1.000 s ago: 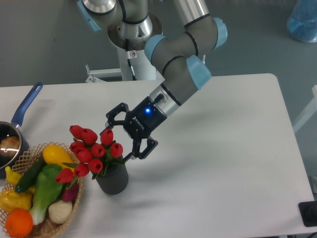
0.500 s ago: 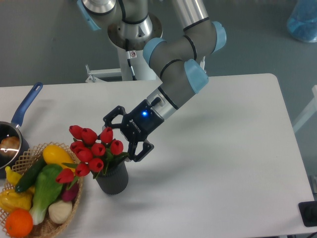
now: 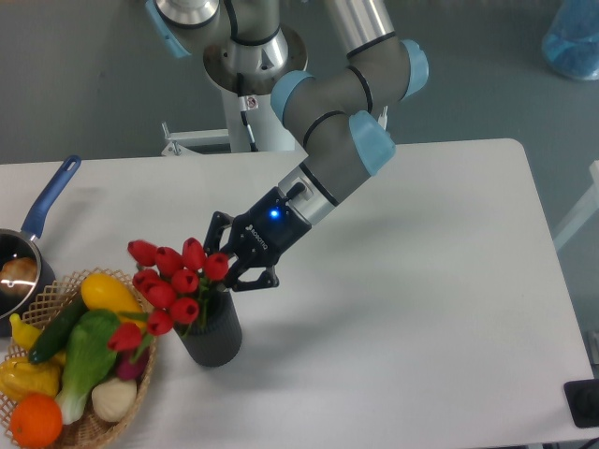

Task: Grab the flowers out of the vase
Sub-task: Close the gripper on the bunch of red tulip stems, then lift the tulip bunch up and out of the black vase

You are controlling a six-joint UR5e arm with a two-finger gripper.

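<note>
Flowers: red tulip bunch, stems down in the vase, heads leaning left over the basket rim. Far left, a blue-handled pan at the table edge; basket of vegetables just beside the vase, touching or nearly so (cannot tell which). Vase upright on the table, dark and ribbed. Right of the bunch, the gripper comes in at a slant from the upper right, its fingers drawn in close around the right-hand tulips just above the vase mouth; it looks closed on the flowers, though leaves and buds hide the actual contact. Arm runs back up and right to its base. Progress, as a judgement: approach done, grasp apparently made; flowers not yet lifted, stems inside the vase. Left to do: draw the bunch upward and clear of the mouth, with the vase staying put.
</note>
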